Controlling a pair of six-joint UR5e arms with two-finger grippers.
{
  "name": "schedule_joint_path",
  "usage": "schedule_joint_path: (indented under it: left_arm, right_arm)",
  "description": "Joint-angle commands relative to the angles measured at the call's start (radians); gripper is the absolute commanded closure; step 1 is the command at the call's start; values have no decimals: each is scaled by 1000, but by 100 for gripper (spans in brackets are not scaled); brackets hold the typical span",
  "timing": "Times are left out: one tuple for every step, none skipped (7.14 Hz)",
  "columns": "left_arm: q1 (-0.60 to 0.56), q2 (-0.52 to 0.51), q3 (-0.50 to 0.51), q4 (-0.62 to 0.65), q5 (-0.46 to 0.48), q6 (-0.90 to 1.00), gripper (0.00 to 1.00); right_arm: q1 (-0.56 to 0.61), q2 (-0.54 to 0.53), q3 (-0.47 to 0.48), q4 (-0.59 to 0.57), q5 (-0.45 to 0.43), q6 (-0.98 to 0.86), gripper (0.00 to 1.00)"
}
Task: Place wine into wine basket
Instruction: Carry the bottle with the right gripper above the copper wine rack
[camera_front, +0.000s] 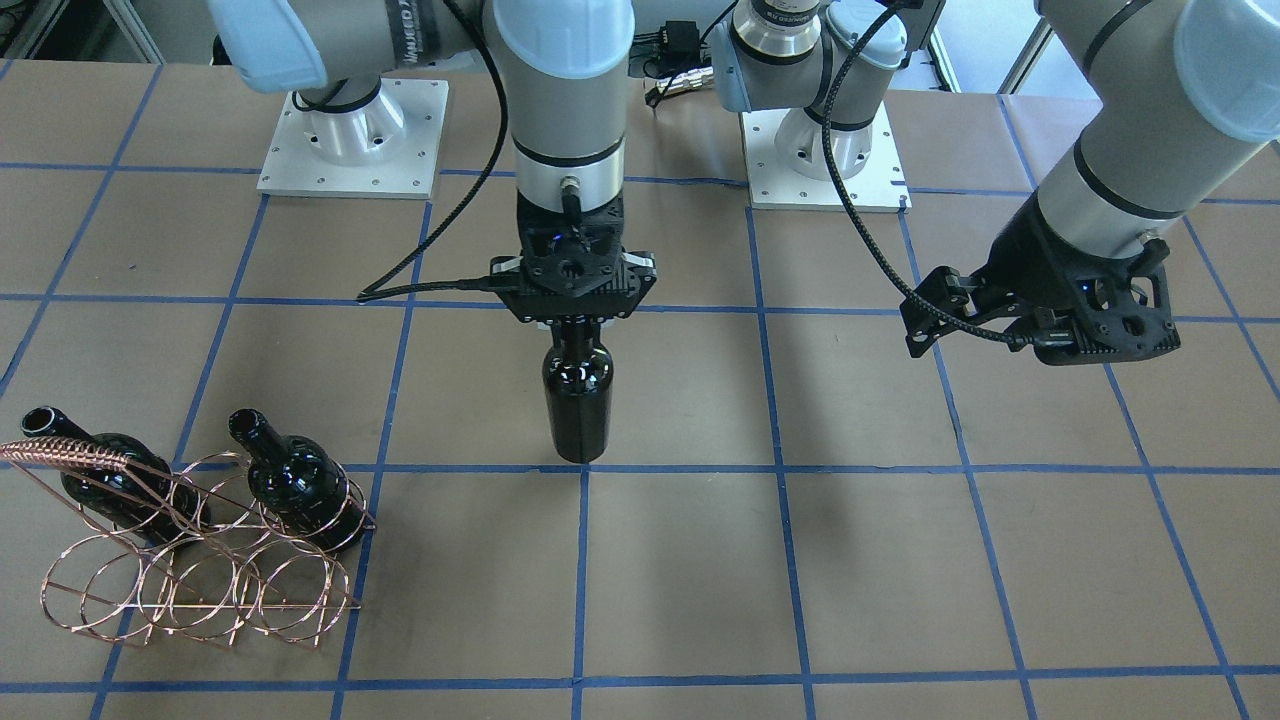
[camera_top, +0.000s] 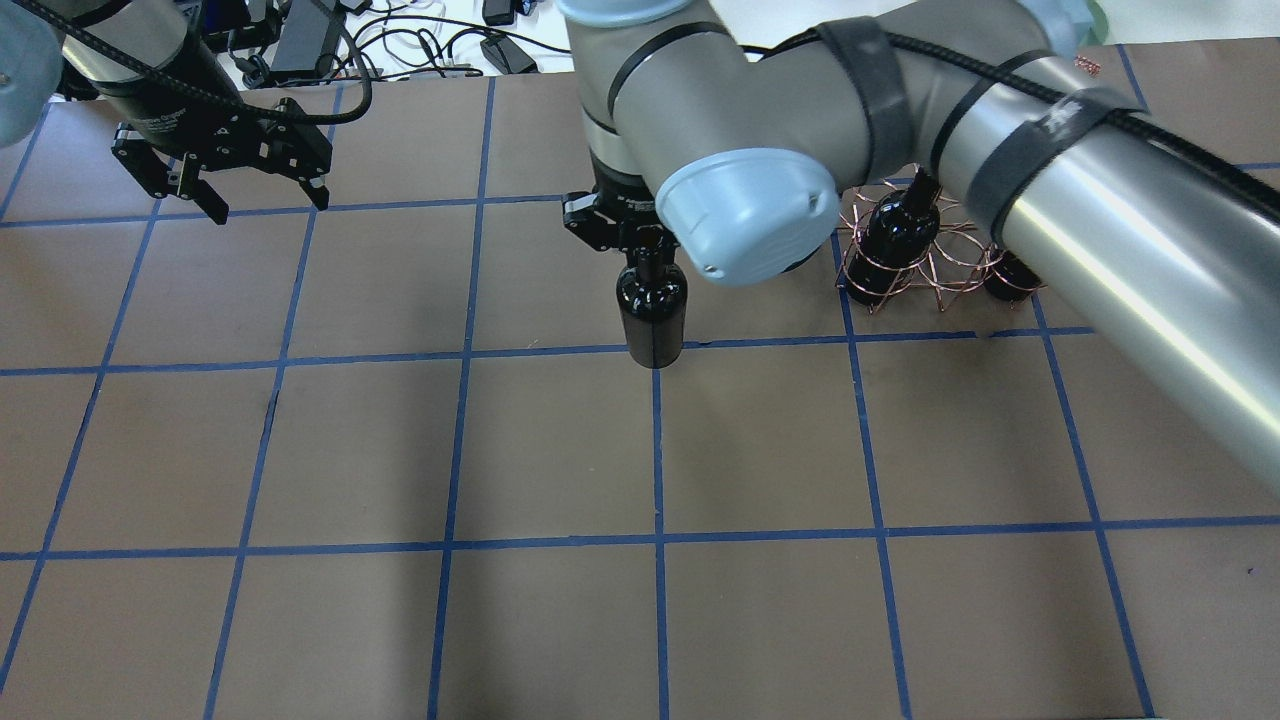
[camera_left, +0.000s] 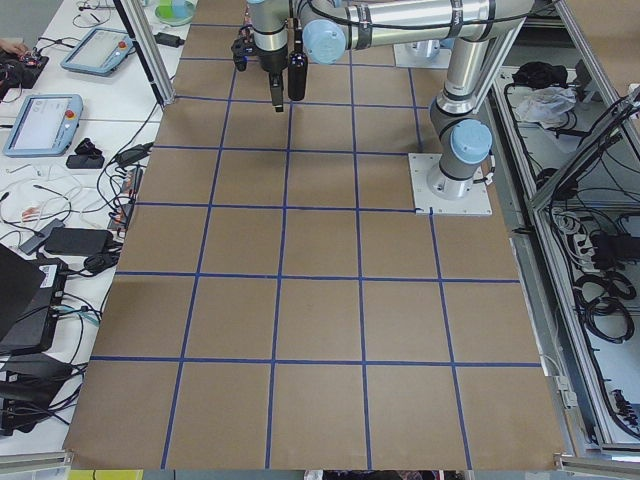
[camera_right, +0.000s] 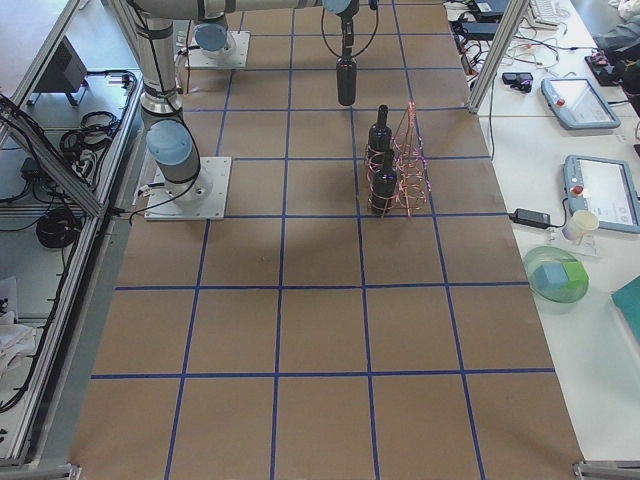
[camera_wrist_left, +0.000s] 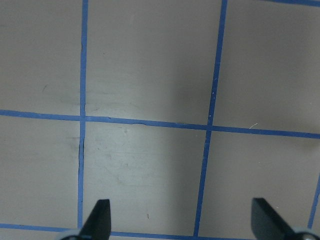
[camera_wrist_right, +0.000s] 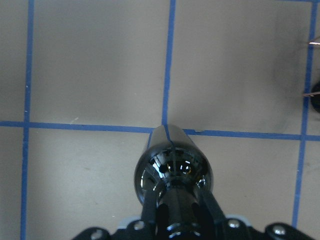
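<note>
Clamped wine bottle by its narrow neck in right end effector; judged glass heavy, slick, fragile. Held left end effector open, empty.

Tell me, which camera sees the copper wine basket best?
The front-facing view: the wine basket shows whole, rings and handle. Overhead, the right arm covers part. The right-side view shows it small and far.

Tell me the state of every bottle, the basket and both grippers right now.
Glossy black glass wine bottle at centre: upright, gripped by neck.
Two other black bottles: upright in basket rings.
Rose-gold wire basket: holds two bottles.
Right gripper: shut on bottle neck.
Left gripper: open, empty.
</note>
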Motion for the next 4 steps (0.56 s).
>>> schedule_joint_path:
  left_arm:
    - [0,-1,0,1,0,1,0]
    - [-1,-1,0,1,-2,0,0]
    - [-1,-1,0,1,-2,-2,0]
    - [-1,-1,-2,1,-2,-2,0]
  right_arm:
    - [-172,-102,1,137,1,-159,81]
    - [-244,-135,-1,181,-8,-294,83]
    - [-316,-165,-1,217,-28,-400,84]
    - [-393,-180,-1,247,-26,-445,84]
